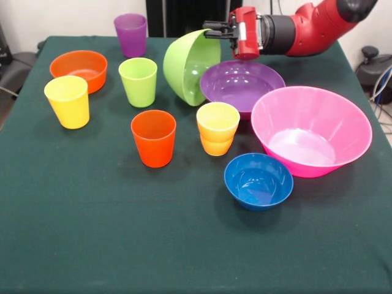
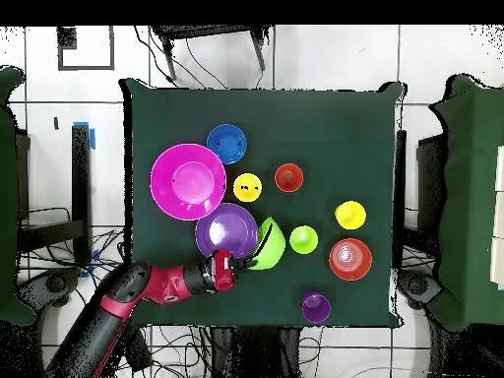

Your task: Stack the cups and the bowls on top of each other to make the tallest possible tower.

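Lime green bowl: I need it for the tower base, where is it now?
In the front view the lime green bowl is tipped on its side at the gripper, left of the purple bowl and right of the lime green cup.

Green-clothed table point(image 1: 92, 245) bears cups point(image 1: 153, 138) and bowls point(image 1: 257, 180).

Red arm point(image 1: 318, 24) with black joints, red wrist block point(image 1: 246, 32)

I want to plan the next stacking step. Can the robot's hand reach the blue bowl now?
Probably not at once: the hand is shut on the tilted green bowl. Once it is free, the blue bowl stands apart with open cloth around it.
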Robot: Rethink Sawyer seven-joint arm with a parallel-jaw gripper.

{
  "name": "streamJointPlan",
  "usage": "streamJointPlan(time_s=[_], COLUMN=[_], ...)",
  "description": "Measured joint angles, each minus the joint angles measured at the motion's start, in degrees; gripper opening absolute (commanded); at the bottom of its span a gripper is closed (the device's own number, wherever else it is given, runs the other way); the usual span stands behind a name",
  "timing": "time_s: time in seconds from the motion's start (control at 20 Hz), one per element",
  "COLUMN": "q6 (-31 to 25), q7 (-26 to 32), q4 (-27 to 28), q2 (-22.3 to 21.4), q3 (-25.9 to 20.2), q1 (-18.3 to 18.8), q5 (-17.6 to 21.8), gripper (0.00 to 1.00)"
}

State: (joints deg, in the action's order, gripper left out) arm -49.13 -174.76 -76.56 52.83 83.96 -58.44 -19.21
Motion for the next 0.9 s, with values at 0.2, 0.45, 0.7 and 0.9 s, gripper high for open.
streamJointPlan(time_s=[0.2, 0.45, 0.7, 0.9], q6=[-1.08, -2.41, -3.55, -4.48], q7=[0.0, 0.0, 0.0, 0.01], q4=[1.34, 3.53, 5.93, 7.39], q2=[-0.06, -0.42, -1.58, -2.86], q3=[0.0, -0.24, -0.85, -2.23], q1=[0.72, 1.29, 1.74, 1.83], q5=[2.07, 5.81, 9.94, 13.09], gripper=[0.0, 0.0, 0.0, 0.0])
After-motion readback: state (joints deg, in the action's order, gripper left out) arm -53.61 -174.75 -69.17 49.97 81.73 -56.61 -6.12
